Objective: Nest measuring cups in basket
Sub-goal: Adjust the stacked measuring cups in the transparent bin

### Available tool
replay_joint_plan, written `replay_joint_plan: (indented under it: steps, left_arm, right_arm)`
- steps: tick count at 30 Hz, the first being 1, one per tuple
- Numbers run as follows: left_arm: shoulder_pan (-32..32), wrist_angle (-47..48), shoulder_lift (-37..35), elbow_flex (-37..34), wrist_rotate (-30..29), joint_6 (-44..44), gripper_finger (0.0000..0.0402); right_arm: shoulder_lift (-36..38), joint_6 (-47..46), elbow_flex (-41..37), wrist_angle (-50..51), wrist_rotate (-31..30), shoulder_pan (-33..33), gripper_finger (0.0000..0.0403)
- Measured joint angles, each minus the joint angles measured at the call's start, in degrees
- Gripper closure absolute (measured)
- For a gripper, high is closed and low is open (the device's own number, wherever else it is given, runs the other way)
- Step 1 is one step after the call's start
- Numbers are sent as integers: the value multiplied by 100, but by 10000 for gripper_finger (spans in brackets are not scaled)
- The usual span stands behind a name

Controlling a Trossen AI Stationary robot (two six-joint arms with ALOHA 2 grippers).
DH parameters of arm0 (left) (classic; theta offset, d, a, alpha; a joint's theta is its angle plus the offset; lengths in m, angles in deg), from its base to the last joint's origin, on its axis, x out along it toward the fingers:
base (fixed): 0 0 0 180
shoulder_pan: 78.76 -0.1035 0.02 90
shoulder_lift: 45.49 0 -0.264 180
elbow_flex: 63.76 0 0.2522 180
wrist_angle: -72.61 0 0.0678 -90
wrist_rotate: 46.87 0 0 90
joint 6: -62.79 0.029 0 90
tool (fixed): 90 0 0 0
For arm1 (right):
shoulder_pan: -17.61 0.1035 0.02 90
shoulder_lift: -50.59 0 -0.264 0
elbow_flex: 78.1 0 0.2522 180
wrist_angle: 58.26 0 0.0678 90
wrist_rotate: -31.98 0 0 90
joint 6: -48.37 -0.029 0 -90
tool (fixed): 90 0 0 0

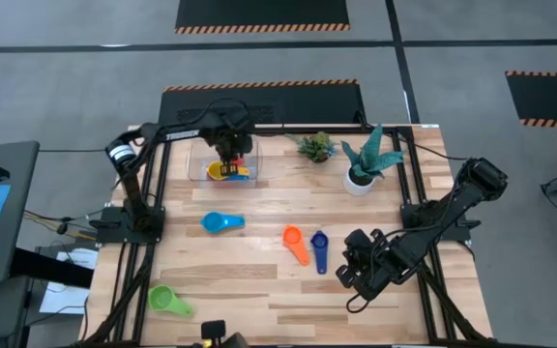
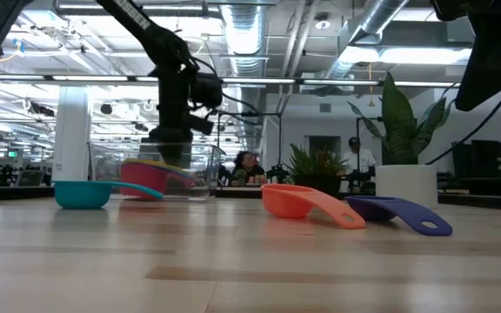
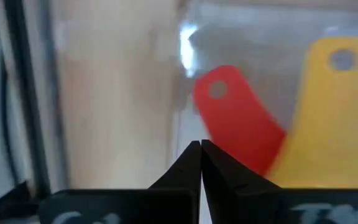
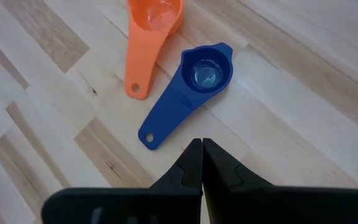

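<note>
The clear basket point(image 1: 199, 170) stands at the table's far side, with a yellow cup point(image 1: 225, 172) and a red cup point(image 2: 142, 179) inside it. Their handles, red point(image 3: 235, 118) and yellow point(image 3: 328, 112), show in the right half of the left wrist view. My left gripper point(image 1: 232, 155) is shut and reaches down into the basket. A light blue cup point(image 1: 222, 222), an orange cup point(image 1: 295, 242), a dark blue cup point(image 1: 319, 249) and a green cup point(image 1: 169, 300) lie on the wood. My right gripper point(image 4: 202, 146) is shut and hovers near the dark blue cup's point(image 4: 191, 93) handle end. My left gripper points down from above, its shut fingertips point(image 3: 194, 155) standing over the edge of the red cup's handle inside the basket. Whether they touch the handle, I cannot tell.
A white pot with a spiky plant point(image 1: 361, 176) and a small succulent point(image 1: 315, 147) stand at the far right of the table. The orange cup point(image 4: 151, 37) and the dark blue cup lie side by side at the middle. People sit in the room behind point(image 2: 246, 165).
</note>
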Motion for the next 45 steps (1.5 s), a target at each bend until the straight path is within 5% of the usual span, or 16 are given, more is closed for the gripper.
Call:
replay_joint_plan:
  steps: [6,17,27,33,37,45]
  left_arm:
    - [59,-200,33,0,-192,-38,401]
    - [99,282,19,7,799,-46,401]
    - [136,1414,9,908,1059,67,401]
    - [137,1706,2,1478,851,153,401]
    - [136,1672,2,1415,200,-81,401]
    - [82,2588,7,1353,294,-679,401]
  right_arm:
    - [0,2,0,-8,1,0,386]
    - [0,56,0,119,1,0,385]
    - [0,57,0,188,-1,0,381]
    - [0,55,0,169,-2,0,386]
    - [0,52,0,164,-1,0,385]
    - [0,57,0,181,-3,0,384]
